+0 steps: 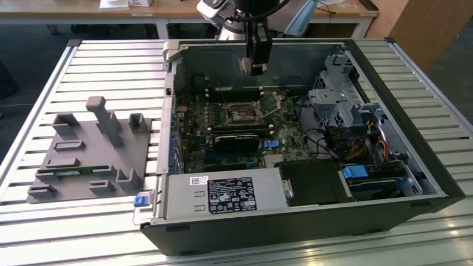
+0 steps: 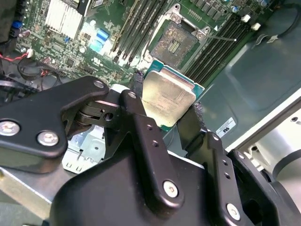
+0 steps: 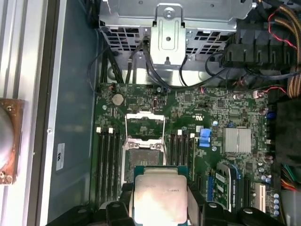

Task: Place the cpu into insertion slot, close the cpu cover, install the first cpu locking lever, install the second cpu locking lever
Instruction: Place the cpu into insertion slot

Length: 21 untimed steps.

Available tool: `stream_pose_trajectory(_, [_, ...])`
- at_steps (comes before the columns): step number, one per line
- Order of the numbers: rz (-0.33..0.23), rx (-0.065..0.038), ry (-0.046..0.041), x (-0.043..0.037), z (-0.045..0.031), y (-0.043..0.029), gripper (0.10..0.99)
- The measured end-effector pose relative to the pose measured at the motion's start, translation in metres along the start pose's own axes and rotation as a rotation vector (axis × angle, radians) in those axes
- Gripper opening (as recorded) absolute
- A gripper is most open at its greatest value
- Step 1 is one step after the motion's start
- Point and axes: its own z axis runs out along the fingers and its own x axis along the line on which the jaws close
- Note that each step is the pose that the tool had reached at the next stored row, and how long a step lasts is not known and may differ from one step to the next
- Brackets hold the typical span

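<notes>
Gripper (image 1: 255,67), upper centre of exterior view: fingers clamped on cpu (image 2: 168,96), above open insertion slot (image 2: 175,44). Step: placement. Seating calls for square alignment.

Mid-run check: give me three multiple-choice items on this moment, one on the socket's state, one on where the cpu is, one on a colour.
1. The insertion slot is: A open and empty; B covered and locked; C holding a chip.
2. The cpu is: A seated in the slot; B clamped in the gripper, above the green board; C lying outside the case.
3. The cpu's top is: A red; B blue; C dull grey.

Answers:
1 A, its bare contacts show in both wrist views.
2 B, the fingers press on two opposite edges.
3 C, the metal top looks grey in both wrist views.
</notes>
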Motion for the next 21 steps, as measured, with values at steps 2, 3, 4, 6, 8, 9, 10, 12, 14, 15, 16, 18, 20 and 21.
stream_pose_trajectory(2, [0.001, 0.0, -0.0001, -0.0001, 0.0036, -0.0003, 0.541])
stream_pose_trajectory(3, [0.001, 0.0, -0.0002, -0.0001, 0.0053, -0.0005, 0.541])
stream_pose_trajectory(4, [0.001, 0.0, -0.0001, -0.0001, 0.0069, -0.0006, 0.541])
stream_pose_trajectory(6, [0.001, 0.0, 0.0, -0.0002, 0.0097, -0.0008, 0.541])
stream_pose_trajectory(8, [0.001, 0.0, 0.0, -0.0002, 0.0121, -0.001, 0.541])
stream_pose_trajectory(9, [0.002, 0.001, -0.0013, -0.0002, 0.014, -0.0011, 0.541])
stream_pose_trajectory(10, [0.002, 0.001, -0.0018, -0.0002, 0.0156, -0.0013, 0.541])
stream_pose_trajectory(12, [0.002, 0.001, -0.002, -0.0001, 0.0192, -0.0015, 0.541])
stream_pose_trajectory(14, [0.002, 0.001, -0.0018, -0.0001, 0.023, -0.0019, 0.541])
stream_pose_trajectory(15, [0.002, 0.001, -0.0019, -0.0001, 0.0238, -0.0019, 0.541])
stream_pose_trajectory(16, [0.002, 0.001, -0.002, -0.0002, 0.0245, -0.002, 0.541])
stream_pose_trajectory(18, [0.002, 0.001, -0.002, -0.0002, 0.0254, -0.002, 0.541])
stream_pose_trajectory(20, [0.002, 0.001, -0.0019, -0.0002, 0.0262, -0.0021, 0.541])
stream_pose_trajectory(21, [0.002, 0.001, -0.0019, -0.0002, 0.0267, -0.0021, 0.541])
